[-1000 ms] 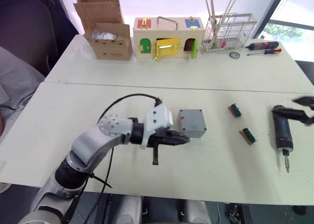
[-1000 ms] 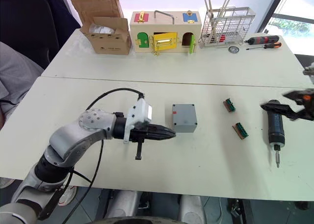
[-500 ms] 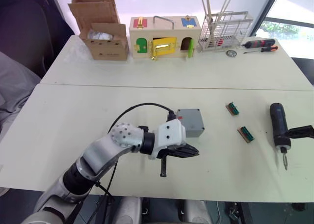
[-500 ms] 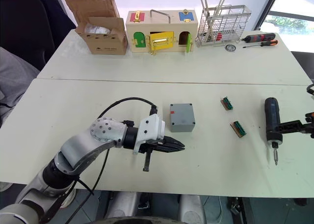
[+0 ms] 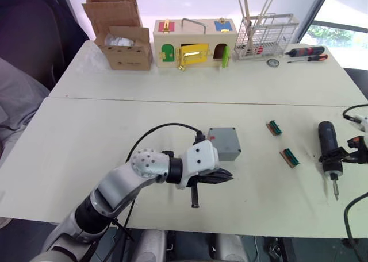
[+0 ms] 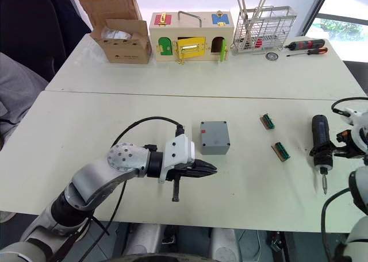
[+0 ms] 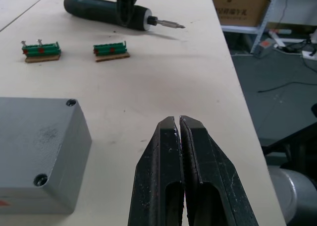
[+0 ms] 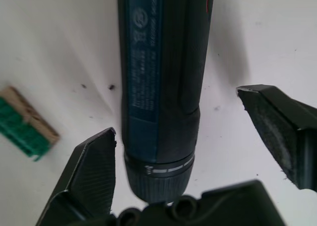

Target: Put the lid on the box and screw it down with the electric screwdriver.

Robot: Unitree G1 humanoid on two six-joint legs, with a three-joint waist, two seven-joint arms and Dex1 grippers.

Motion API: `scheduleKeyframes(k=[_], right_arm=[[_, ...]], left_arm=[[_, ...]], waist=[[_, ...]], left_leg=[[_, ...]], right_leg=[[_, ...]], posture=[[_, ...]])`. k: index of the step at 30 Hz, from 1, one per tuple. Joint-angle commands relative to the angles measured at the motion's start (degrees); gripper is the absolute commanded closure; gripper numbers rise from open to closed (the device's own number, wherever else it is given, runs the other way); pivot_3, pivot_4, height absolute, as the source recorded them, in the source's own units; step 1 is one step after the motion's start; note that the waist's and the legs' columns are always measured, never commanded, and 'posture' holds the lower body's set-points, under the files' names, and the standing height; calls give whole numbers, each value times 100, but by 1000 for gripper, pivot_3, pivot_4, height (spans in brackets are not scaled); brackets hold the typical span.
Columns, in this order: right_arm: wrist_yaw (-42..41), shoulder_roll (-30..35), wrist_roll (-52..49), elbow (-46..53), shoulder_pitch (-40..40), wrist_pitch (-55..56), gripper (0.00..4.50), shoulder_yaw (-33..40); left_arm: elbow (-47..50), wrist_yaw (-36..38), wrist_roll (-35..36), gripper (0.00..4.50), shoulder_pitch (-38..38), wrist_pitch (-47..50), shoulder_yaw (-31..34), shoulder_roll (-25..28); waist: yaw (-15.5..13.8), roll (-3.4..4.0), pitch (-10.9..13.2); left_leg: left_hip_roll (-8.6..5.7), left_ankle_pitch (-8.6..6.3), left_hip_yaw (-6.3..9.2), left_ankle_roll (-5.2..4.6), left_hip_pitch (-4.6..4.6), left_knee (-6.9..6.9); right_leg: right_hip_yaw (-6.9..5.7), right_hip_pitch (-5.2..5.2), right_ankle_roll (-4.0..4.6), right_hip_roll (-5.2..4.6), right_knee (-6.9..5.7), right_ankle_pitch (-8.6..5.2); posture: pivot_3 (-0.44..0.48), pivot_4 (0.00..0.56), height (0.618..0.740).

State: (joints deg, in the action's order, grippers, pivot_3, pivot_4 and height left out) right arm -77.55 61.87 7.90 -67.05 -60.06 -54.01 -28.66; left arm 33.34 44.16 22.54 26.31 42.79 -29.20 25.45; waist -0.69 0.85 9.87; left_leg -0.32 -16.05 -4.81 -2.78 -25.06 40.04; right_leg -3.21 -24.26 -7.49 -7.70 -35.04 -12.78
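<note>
- Your right gripper [image 8: 185, 151] is spread wide, one finger on each side of the screwdriver [image 8: 161, 87] near its collar end. Neither pad touches the barrel; nothing is gripped.
- In the head views the screwdriver lies flat at the right edge of the frame, bit pointing toward the lower edge, with the right gripper [image 6: 339, 149] straddling its lower half.
- Judgement: the screwdriver is rigid, thick and probably the heaviest item here. Its casing looks smooth, so a round barrel may roll or slip between flat pads. Take it mid-barrel, above the collar and clear of the bit, and close squarely.
- Your left gripper [image 7: 179, 132] is fully closed and holds nothing. It sits at lower centre of the head views [image 5: 221, 177], just beside the near edge of the box [image 5: 225, 142].
- The box stands at centre frame, red mark on its left face. Its top shows a flat grey surface with screw holes at the corners; the lid [image 7: 29, 137] appears already seated, though I cannot tell for certain.
- Judgement: the box is light, stiff plastic and will slide under driving pressure. Steady it by its side walls.
- Two green terminal blocks [image 5: 282, 143] lie between box and screwdriver; keep clear.
</note>
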Motion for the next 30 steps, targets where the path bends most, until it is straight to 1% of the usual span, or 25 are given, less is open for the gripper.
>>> scheduleKeyframes(k=[1, 5, 12, 13, 17, 19, 21, 24, 26, 27, 28, 29, 30], right_arm=[[-255, -94, 420, -303, -187, 256, 1374, -147], [-270, -279, 807, -560, -223, 486, 2657, -206], [-396, -400, 1103, -718, -176, 660, 2681, -117], [-351, -355, 1125, -671, -190, 819, 2681, -74], [32, -231, 889, -600, -699, 999, 2681, 497], [70, -149, 811, -485, -983, 1178, 2681, 722], [109, -93, 567, -355, -1381, 1068, 2681, 1110], [420, 52, 99, 165, -1591, 980, 2681, 1833], [502, 81, -657, 1135, -1277, 470, 2681, 2788], [669, -18, -1067, 1904, -854, 351, 2681, 3425], [848, -121, -1345, 2514, -506, 259, 2681, 3866], [1144, -650, -1880, 3809, 160, -65, 2681, 4976], [1395, -1058, -2283, 4776, 646, -341, 2681, 5772]], left_arm=[[295, -121, -28, 4401, -69, 67, -39, -26], [346, -242, -50, 4401, -158, 111, -33, -30], [210, -300, -104, 4401, -114, 72, -20, -62], [149, -255, -99, 4401, -84, 44, 20, -37], [-140, -68, -6, 4401, 34, -81, 245, 6], [-352, -16, 198, 4401, 14, -135, 449, -163], [-530, 90, 301, 4401, -37, -211, 615, -220], [-648, 136, 521, 4401, -32, -152, 960, -285], [-682, 73, 729, 4401, 24, -32, 1250, -346], [-725, 75, 800, 4401, 56, 8, 1380, -330], [-777, 102, 846, 4401, 78, 19, 1475, -300], [-818, 95, 877, 4401, 131, 73, 1546, -265], [-841, 88, 899, 4401, 169, 118, 1590, -245]], waist=[[0, 0, 0], [1, -1, -1], [-6, -4, -2], [-6, -4, -2], [26, -2, -1], [48, 27, 1], [66, 51, 3], [95, 55, 3], [64, 53, 4], [48, 53, 4], [21, 45, 3], [0, 38, 1], [-4, 31, -1]], left_leg=[[0, 0, 1, 1, 0, 0], [2, 2, 5, 4, 1, 0], [-1, 4, 10, 7, 1, 3], [-1, 4, 11, 7, 2, 3], [-1, 5, 9, 8, 4, 3], [-2, 5, 1, 8, 4, 3], [-2, 5, -3, 8, 4, -1], [3, 7, -5, 12, 3, -17], [5, 10, 0, 18, 2, -23], [6, 11, 3, 19, 1, -23], [6, 11, 1, 19, 0, -20], [8, 11, 9, 19, 1, -17], [8, 11, 7, 19, 1, -14]], right_leg=[[0, 0, 0, 0, 0, 0], [-2, 1, 0, 5, -1, 0], [-3, 11, 0, 4, 1, 0], [-4, 12, 0, 4, 1, 0], [-4, 13, 0, 4, 1, 0], [1, 7, -1, 1, -1, 0], [5, 0, -2, 0, -3, 0], [4, -14, -3, 4, -4, -1], [0, -15, -4, 5, -5, -2], [-1, -15, -4, 6, -5, -2], [0, -15, -4, 5, -7, -2], [-7, -7, -4, 6, -6, -2], [-7, -5, -4, 6, -8, -1]], posture=[[0, 150, 729], [0, 150, 729], [0, 150, 729], [0, 150, 729], [0, 150, 729], [0, 150, 729], [0, 150, 729], [0, 150, 729], [0, 150, 729], [0, 150, 729], [0, 150, 729], [0, 150, 729], [0, 150, 729]])
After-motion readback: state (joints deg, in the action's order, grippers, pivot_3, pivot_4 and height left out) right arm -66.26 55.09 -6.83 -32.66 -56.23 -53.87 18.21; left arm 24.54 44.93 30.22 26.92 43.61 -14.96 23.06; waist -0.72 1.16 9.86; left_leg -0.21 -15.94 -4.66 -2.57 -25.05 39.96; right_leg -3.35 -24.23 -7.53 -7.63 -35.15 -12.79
